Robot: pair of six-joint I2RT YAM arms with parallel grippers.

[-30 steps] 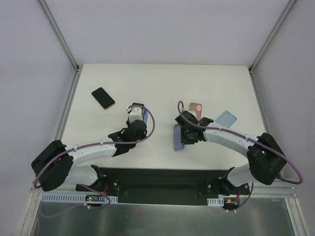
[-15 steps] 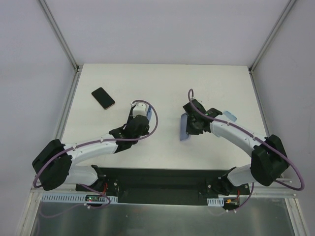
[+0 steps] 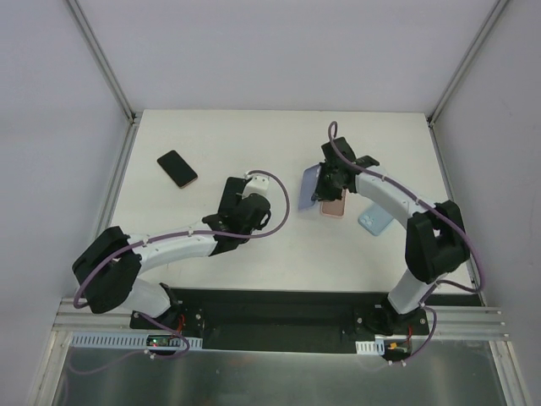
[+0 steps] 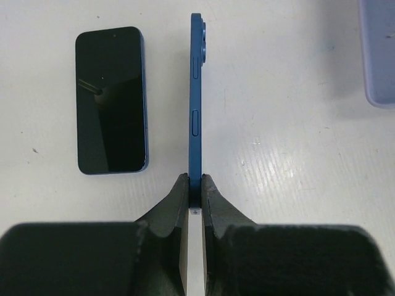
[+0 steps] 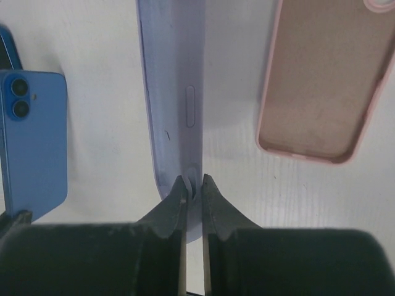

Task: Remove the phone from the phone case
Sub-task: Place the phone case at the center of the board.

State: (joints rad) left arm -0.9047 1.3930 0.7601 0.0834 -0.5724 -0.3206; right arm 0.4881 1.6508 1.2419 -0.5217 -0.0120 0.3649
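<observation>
The phone (image 4: 196,92) stands on edge, bare, clamped in your left gripper (image 4: 195,185); a dark phone (image 4: 111,98) lies at its nine o'clock. Right wrist: your right gripper (image 5: 192,185) pinches the empty lavender case (image 5: 173,86), a pink case (image 5: 321,80) at three o'clock. From above, phone and case are held well apart. Extraction looks done; only setting down seems left.

Bright, even white light falls from overhead. The tabletop (image 3: 254,144) looks almost washed out in the top view, and shadows on it are soft and pale. That view is sharp, with no marked bending at its edges. In the left wrist view the blue phone (image 4: 195,92) is crisp, the dark phone (image 4: 111,98) carries small glints, and the left claw (image 4: 194,185) is black and blurred. The right wrist view is softer: the lilac case (image 5: 176,74) blurs toward the out-of-focus right claw (image 5: 193,185).
</observation>
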